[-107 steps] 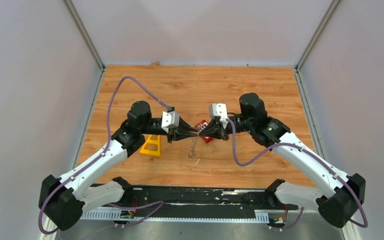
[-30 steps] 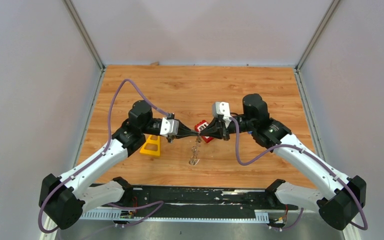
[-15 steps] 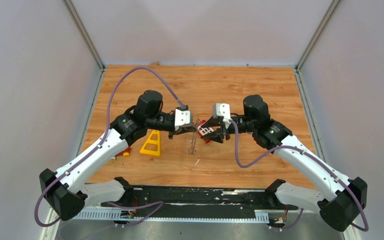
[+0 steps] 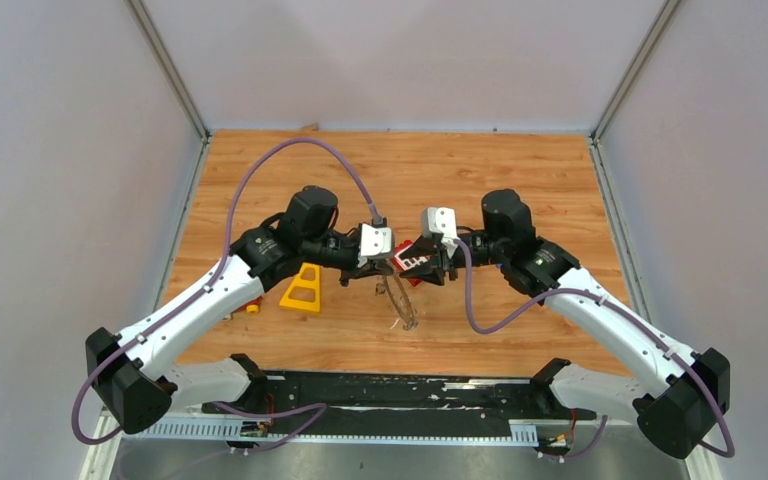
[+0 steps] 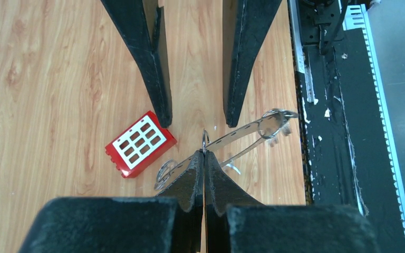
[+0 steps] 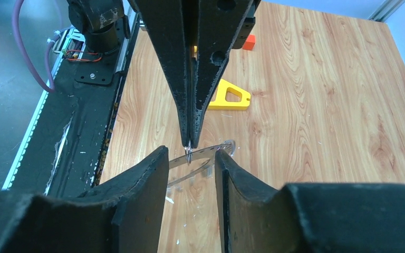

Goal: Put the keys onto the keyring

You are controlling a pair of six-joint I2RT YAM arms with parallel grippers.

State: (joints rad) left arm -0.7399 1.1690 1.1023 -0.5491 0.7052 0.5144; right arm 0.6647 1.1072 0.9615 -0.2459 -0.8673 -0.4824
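My left gripper is shut on a small silvery loop of the keyring and holds it above the table. Thin slotted metal strips and small rings hang from that loop. In the top view the keyring dangles toward the near edge. My right gripper faces the left one, open. Its fingers stand either side of the loop without touching it, and the keyring's strip shows between them. The keys do not show in any view.
A red block with white squares lies on the wood under the grippers. A yellow triangular frame stands to the left, with small red and orange bits beyond it. A black rail runs along the near edge.
My right gripper has opened and let go of the keyring. The left arm has turned, carrying the keyring, which now hangs slanted toward the near edge.
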